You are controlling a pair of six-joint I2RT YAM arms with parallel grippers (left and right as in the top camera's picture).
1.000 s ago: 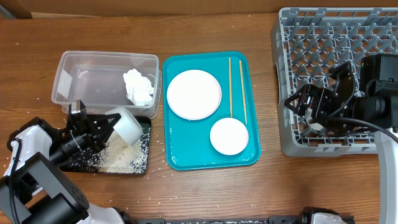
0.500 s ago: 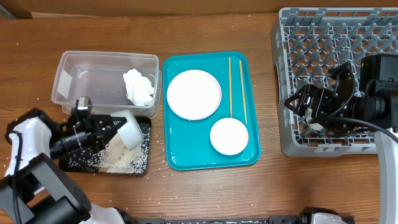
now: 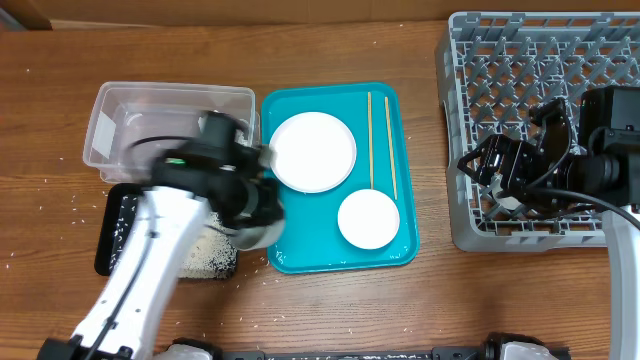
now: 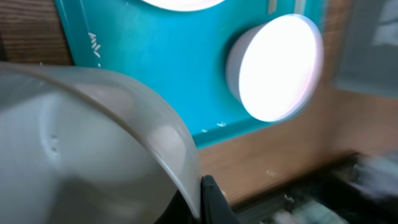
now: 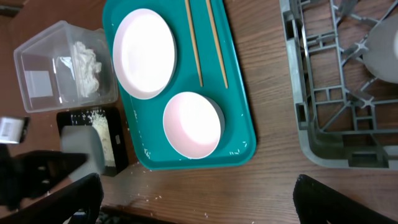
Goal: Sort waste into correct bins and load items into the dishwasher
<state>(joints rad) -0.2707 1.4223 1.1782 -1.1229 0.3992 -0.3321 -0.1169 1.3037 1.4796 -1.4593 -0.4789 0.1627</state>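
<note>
Sitting at the right, the grey dish rack (image 3: 520, 50) is overhung on its left side by the right gripper (image 3: 510, 160), fingers spread wide with nothing between them. The teal tray (image 3: 320, 215) is loaded with plate (image 3: 312, 150), bowl (image 3: 368, 220) and chopsticks (image 3: 370, 140). At its left edge – blurred – the left gripper (image 3: 255, 215) is clamped on the cup (image 4: 93, 143), beside the rice (image 3: 205, 255) on the black tray (image 3: 108, 235).

Brown wooden table (image 3: 300, 40), clear tub (image 3: 110, 110) and black tray (image 3: 110, 235) at left, teal tray (image 3: 300, 255) mid-table, grey dish rack (image 3: 500, 40) at right; rice grains (image 5: 146, 200) scattered about
</note>
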